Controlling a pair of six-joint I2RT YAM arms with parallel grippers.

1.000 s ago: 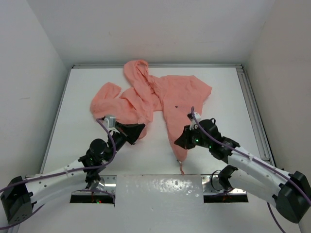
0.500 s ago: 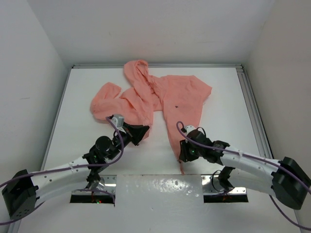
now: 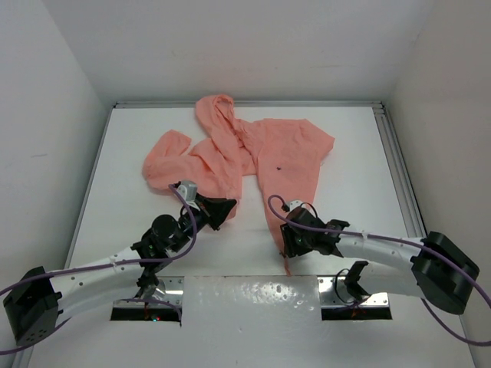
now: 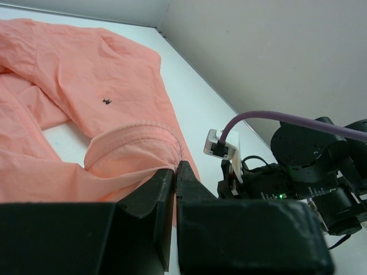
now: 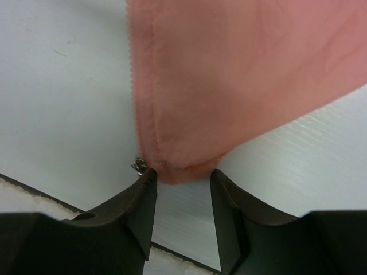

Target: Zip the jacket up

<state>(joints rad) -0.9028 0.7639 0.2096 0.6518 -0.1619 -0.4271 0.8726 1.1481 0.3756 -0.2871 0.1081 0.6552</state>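
Observation:
The salmon-pink jacket (image 3: 261,157) lies spread across the back half of the white table, hood toward the far wall. A narrow front panel runs toward me. My left gripper (image 3: 225,207) is shut on a hemmed edge of the jacket (image 4: 86,86), and the fabric is pinched at its tips (image 4: 176,167). My right gripper (image 3: 285,245) is open and low over the table. Its fingers straddle the panel's bottom corner (image 5: 183,166) without pinching it. A small metal zipper piece (image 5: 138,166) sits right by its left fingertip.
White walls close in the table on three sides. A metal rail (image 3: 399,169) runs along the right edge. A shiny plate (image 3: 253,295) sits between the arm bases at the near edge. In the left wrist view the right arm (image 4: 298,166) is close by.
My right gripper came down and toward me to the jacket's bottom corner and went from shut to open. My left gripper shifted slightly right, still holding fabric.

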